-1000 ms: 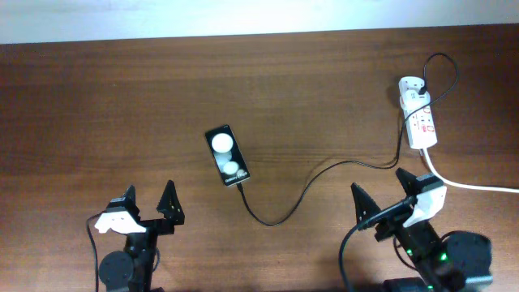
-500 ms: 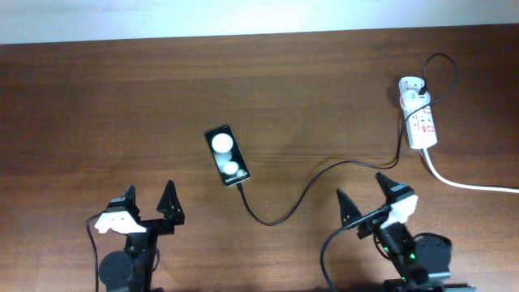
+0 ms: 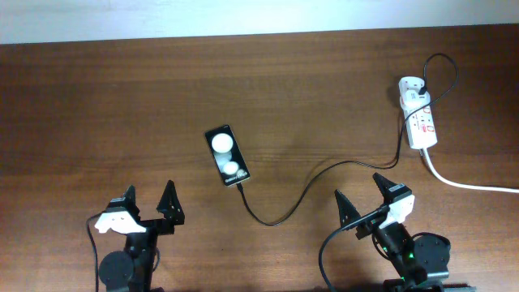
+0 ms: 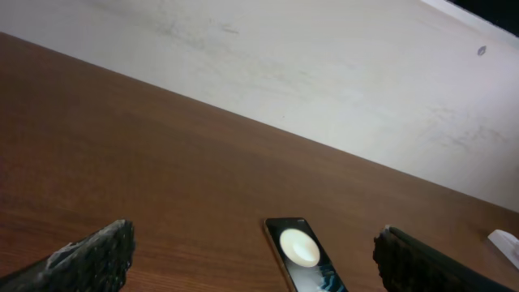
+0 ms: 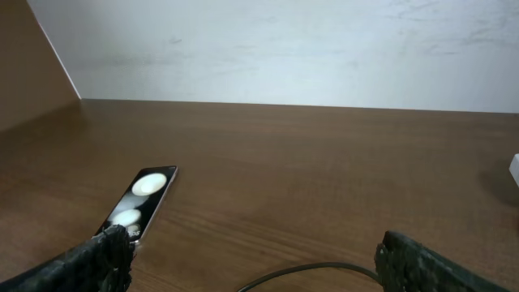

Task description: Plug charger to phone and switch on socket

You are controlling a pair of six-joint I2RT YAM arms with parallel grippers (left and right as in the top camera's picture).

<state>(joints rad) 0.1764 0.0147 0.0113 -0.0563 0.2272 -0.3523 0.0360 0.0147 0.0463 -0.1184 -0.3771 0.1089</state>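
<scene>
The right fingers [image 3: 344,209], spread empty like the left fingers [image 3: 169,199], had been drawn back from the socket [image 3: 420,122], so switching was judged finished.

Glossy phone [image 3: 226,154], wood-grain table [image 3: 122,97]

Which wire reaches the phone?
The thin black charger cable; its tip ends by the phone. The thick white cord runs from the socket off to the right.

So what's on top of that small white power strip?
A white adapter is plugged into the power strip at its far end, a thin black cable looping from it. Holes beneath it are covered.
</scene>
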